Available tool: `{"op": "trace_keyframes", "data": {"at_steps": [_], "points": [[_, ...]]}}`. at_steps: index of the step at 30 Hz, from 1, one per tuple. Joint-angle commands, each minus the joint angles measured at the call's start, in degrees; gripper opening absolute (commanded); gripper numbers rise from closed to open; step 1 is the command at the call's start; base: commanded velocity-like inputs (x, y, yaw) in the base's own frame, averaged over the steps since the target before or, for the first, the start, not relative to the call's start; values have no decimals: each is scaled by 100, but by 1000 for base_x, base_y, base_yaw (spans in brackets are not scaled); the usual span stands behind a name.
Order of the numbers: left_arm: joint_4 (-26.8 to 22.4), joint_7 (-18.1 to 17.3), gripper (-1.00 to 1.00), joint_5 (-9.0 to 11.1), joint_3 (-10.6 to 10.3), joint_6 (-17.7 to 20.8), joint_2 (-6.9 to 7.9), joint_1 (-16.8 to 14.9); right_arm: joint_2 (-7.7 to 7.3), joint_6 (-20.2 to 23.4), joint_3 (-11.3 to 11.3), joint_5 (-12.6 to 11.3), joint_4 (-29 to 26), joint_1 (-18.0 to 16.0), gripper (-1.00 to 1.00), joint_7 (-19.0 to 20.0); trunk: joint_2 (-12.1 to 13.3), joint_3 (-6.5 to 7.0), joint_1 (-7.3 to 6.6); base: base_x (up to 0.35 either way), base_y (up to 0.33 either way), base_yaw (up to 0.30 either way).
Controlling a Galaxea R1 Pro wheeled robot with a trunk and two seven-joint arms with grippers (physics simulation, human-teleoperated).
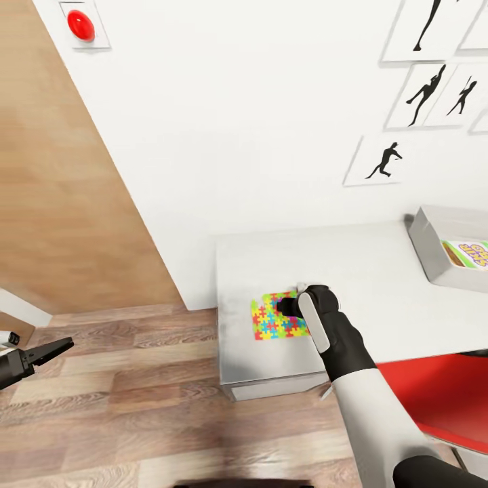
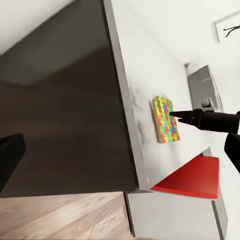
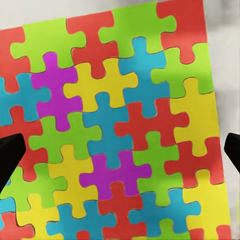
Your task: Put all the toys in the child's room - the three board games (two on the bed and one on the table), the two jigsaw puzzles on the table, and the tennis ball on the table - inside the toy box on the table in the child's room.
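A jigsaw puzzle (image 1: 271,320) (image 2: 165,120) (image 3: 115,125) of interlocking bright pieces lies flat near the left end of the pale table (image 1: 366,271). My right gripper (image 1: 287,306) (image 2: 176,114) (image 3: 120,150) hovers just above it, open, with one dark fingertip (image 3: 10,154) over the slab and the other just off its side. The light grey toy box (image 1: 434,261) (image 2: 202,89) stands at the table's right end with a printed board game (image 1: 469,253) inside. My left gripper (image 1: 49,351) hangs low over the wood floor, left of the table, open and empty.
A red chair (image 1: 434,400) (image 2: 192,176) sits under the table's right front edge. A brown wooden panel (image 1: 61,176) stands to the left. The white wall carries black silhouette prints (image 1: 423,95) and a red button (image 1: 80,26). Wood-plank floor (image 1: 135,407) lies in front.
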Motion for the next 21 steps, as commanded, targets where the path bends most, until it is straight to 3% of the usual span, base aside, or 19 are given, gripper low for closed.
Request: {"op": "trace_keyframes", "data": {"at_steps": [1, 15, 21], "points": [[4, -26, 100, -9, 0, 61, 1, -4, 2, -23, 6, -247, 219, -2, 100, -49, -8, -10, 5, 0, 290, 0], [4, -26, 100, -3, 0, 61, 1, -4, 2, -17, 7, -247, 214, -2, 100, -50, -8, -10, 5, 0, 288, 0], [4, -26, 100, -3, 0, 61, 1, -5, 2, -15, 8, -247, 210, -2, 100, -50, -8, -10, 5, 0, 157, 0]]}}
